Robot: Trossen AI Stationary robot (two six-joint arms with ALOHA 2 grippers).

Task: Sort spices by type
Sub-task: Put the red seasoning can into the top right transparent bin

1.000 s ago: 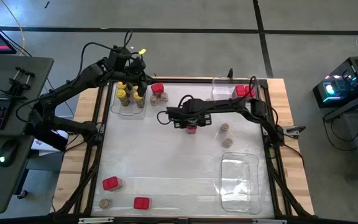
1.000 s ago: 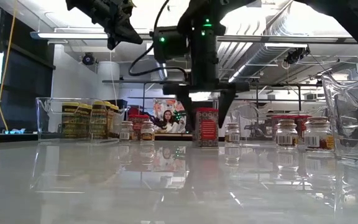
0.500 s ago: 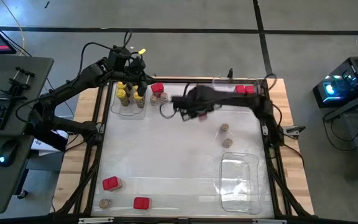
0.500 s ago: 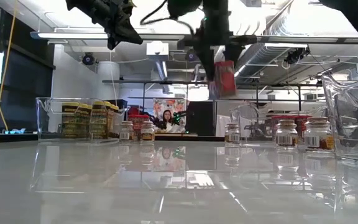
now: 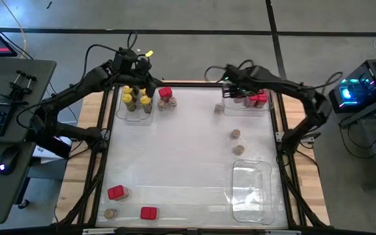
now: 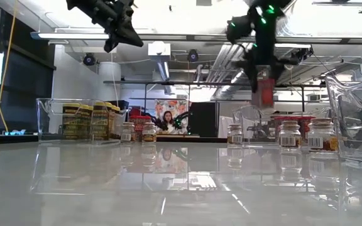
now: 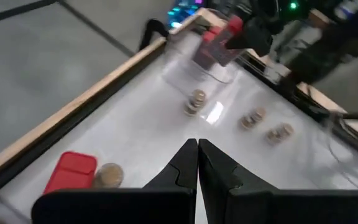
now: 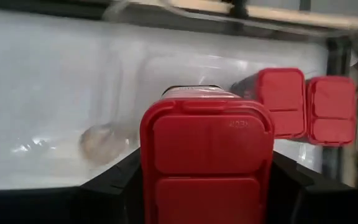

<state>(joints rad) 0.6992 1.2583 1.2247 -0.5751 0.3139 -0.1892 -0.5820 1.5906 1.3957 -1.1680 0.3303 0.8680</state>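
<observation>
Red spice box in right gripper

Table top: smooth, glossy white surface that mirrors the ceiling lights in the low view; its edge rail is pale bare wood. Trays: clear, shiny plastic with thin walls. Red box: smooth moulded plastic lid, semi-gloss, with a hinged flap line. Right gripper: matt black fingers. Left gripper: the same matt black finish. Round jars: clear walls with paper-like labels. Floor: dull grey, concrete-like
</observation>
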